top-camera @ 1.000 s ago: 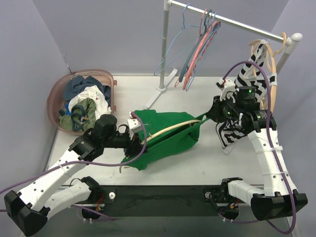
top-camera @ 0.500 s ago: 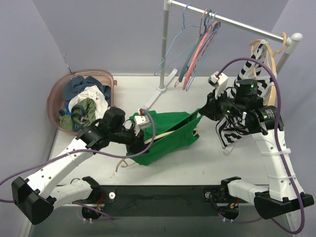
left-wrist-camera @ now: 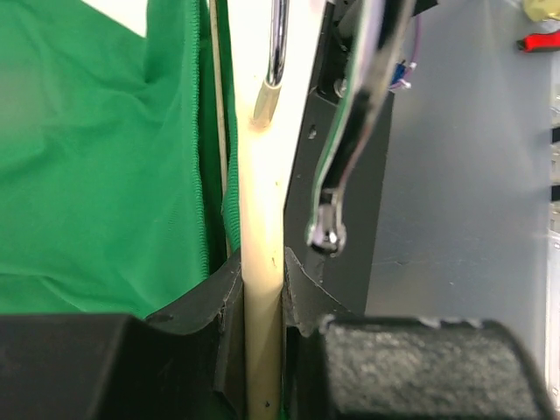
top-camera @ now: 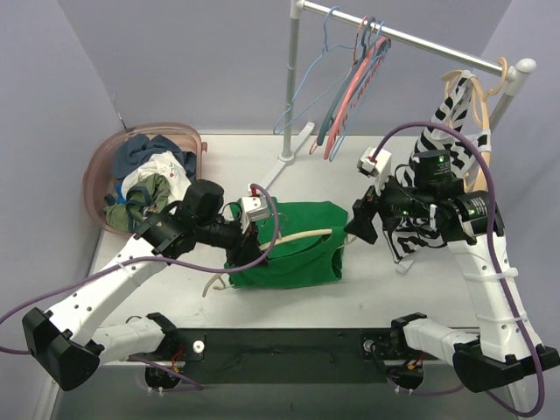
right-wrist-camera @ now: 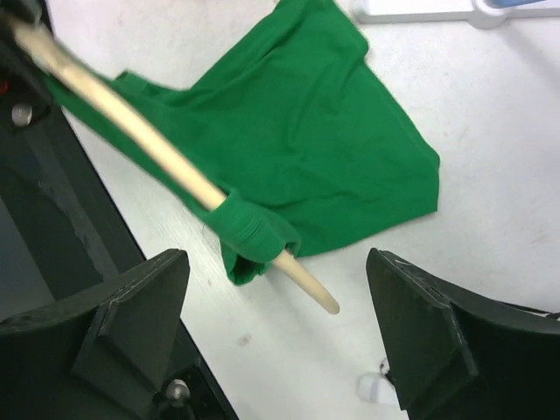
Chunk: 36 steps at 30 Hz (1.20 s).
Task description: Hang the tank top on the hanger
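Top external: clothes [top-camera: 149, 179] in pink basket [top-camera: 91, 171]; tank top [top-camera: 306, 262] outside

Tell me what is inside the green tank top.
One arm of the hanger passes through a bunched strap of the tank top, its tip poking out. Fabric covers the stretch inside the strap; anything else in the folds cannot be seen.
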{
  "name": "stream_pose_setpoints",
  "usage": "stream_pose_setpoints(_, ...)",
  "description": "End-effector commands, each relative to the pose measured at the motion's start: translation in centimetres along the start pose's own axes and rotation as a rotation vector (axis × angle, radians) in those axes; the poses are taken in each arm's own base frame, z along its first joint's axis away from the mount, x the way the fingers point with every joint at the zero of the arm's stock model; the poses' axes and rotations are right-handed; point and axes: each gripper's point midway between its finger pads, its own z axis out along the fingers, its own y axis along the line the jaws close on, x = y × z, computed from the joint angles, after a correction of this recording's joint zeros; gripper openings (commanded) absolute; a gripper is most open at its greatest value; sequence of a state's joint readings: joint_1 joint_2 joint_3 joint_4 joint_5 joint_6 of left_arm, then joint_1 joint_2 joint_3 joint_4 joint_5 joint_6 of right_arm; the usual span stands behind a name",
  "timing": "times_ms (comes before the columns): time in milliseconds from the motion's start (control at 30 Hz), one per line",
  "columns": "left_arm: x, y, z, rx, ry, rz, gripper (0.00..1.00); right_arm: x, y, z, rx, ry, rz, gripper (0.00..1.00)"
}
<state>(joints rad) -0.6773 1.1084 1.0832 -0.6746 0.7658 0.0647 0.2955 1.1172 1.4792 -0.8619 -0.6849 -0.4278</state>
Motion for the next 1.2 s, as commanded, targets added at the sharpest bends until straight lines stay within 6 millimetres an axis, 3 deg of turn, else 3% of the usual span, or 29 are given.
stream_pose_setpoints(0, -3.1, -2.7, -0.7, 0.115, -0.063, 0.103, 0.00, 2.0, 3.9, -1.8, -0.175, 0.047, -0.168, 0.86)
stream_pose_setpoints(67, -3.2, -3.4, -0.6, 0.148, -0.054, 0.113, 0.00, 3.5, 6.1, -2.2, -0.322, 0.063, -0.251, 0.86)
stream_pose_setpoints(167, -3.2, -4.6, -0.3, 0.187, -0.042, 0.142, 0.00, 5.2, 7.9, -2.6, -0.429, 0.062, -0.355, 0.86)
stream_pose_setpoints(367, -2.6, -6.5, 0.6, 0.239, 0.018, 0.178, 0.00, 6.5, 8.1, -2.9, -0.465, 0.104, -0.398, 0.90)
stream_pose_setpoints(567, -3.9, -7.3, 0.6, 0.243, 0.005, 0.218, 0.00, 8.8, 11.3, -3.3, -0.658, 0.068, -0.427, 0.88)
stream_pose_setpoints(733, -4.7, -7.9, 0.6, 0.257, -0.015, 0.235, 0.00, 9.4, 12.1, -3.1, -0.696, 0.058, -0.400, 0.84)
stream_pose_setpoints(833, -4.9, -7.9, 0.7, 0.258, -0.020, 0.237, 0.00, 9.4, 12.5, -3.1, -0.710, 0.056, -0.381, 0.76)
stream_pose_setpoints(933, -5.1, -7.9, 0.7, 0.250, -0.028, 0.243, 0.00, 9.3, 12.7, -3.1, -0.724, 0.063, -0.360, 0.57)
stream_pose_setpoints(967, -5.2, -7.8, 0.8, 0.244, -0.031, 0.243, 0.00, 9.3, 12.8, -3.1, -0.726, 0.069, -0.354, 0.42)
stream_pose_setpoints(1033, -5.6, -7.6, 0.7, 0.225, -0.046, 0.254, 0.00, 9.6, 13.0, -3.1, -0.739, 0.086, -0.351, 0.24)
stream_pose_setpoints(1067, -5.8, -7.6, 0.5, 0.216, -0.055, 0.256, 0.00, 9.8, 12.9, -3.1, -0.734, 0.102, -0.348, 0.01)
stream_pose_setpoints(1167, -6.3, -7.5, 0.0, 0.176, -0.091, 0.270, 0.00, 9.8, 12.8, -3.6, -0.705, 0.135, -0.311, 0.00)
